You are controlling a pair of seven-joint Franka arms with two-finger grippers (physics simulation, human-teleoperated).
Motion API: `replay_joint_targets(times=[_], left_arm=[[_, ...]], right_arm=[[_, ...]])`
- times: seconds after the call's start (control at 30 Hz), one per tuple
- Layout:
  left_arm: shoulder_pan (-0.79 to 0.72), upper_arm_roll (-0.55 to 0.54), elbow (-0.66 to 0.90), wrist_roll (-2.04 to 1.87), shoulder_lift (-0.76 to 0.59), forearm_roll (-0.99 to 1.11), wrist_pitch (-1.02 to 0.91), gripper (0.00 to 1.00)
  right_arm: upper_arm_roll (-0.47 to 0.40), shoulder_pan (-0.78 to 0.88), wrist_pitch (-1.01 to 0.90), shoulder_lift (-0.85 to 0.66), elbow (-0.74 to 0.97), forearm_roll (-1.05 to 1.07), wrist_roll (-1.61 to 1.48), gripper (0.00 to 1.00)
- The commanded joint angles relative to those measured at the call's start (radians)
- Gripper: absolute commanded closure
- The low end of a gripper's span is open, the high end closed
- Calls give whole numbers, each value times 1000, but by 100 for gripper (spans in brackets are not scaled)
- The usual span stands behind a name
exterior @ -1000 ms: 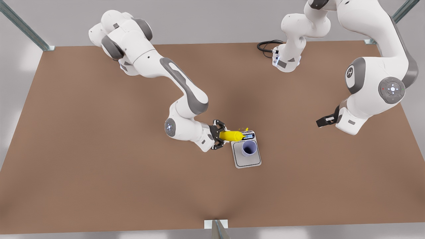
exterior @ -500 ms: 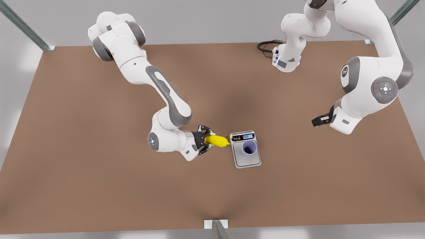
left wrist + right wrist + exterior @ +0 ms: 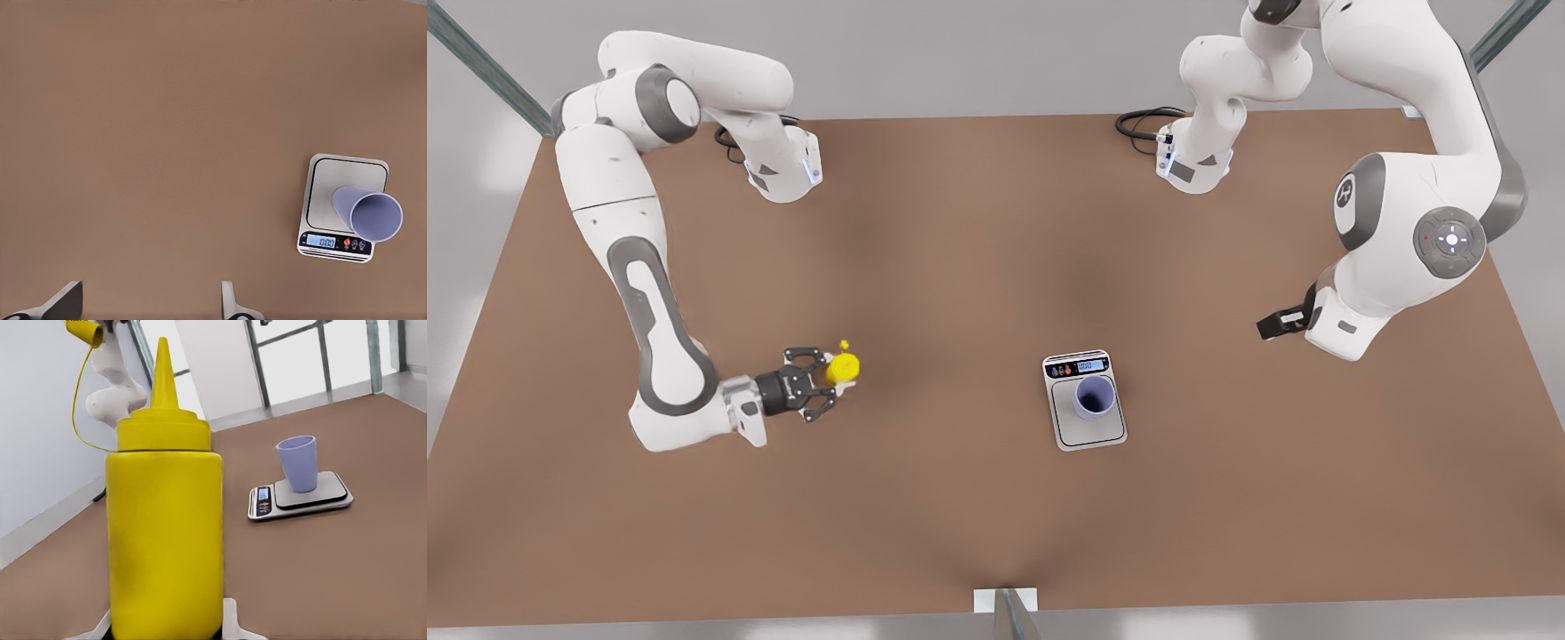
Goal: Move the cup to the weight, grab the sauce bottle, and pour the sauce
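Front view: the right gripper, on the arm at the front view's left, is clenched on the sauce bottle low over the tabletop, well apart from the weight. The bottle stands upright, its long axis vertical, so from above its body appears as a yellow disc. Right wrist view: the sauce bottle stands between the gripper's fingertips, nozzle pointing straight up; its small cap hangs off to one side on a thin yellow tether. Beyond it the cup stands upright on the plate of the weight, open rim upward, display strip toward the bottle. Left wrist view: the left gripper is released, fingers spread wide and holding nothing, looking straight down on the tabletop, with the weight and the cup off to one side. This arm, at the front view's right, waits raised above the tabletop, well apart from the weight.
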Motion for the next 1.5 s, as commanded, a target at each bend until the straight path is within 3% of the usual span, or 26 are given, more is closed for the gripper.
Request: replay_joint_targets(times=[0.0,0.37,0.53,1.13,1.17,1.2,1.47], left_arm=[[0,0,0,0,0,0,0,0],[0,0,0,0,6,0,2,0],[0,0,0,0,8,0,3,0],[-9,0,0,0,21,-3,12,0],[-9,0,0,0,21,-1,12,0],[-9,0,0,0,21,-1,11,0],[-11,0,0,0,21,-1,12,0]], right_arm=[[0,-11,-29,4,5,-5,-19,51],[-11,-252,-133,217,2,57,-335,51],[-54,-238,-98,223,5,56,-361,51],[-87,-202,-67,351,85,61,-459,50],[-87,-203,-67,351,85,61,-457,47],[-87,-202,-67,351,85,61,-454,2],[-101,-195,-67,351,90,60,-434,0]])
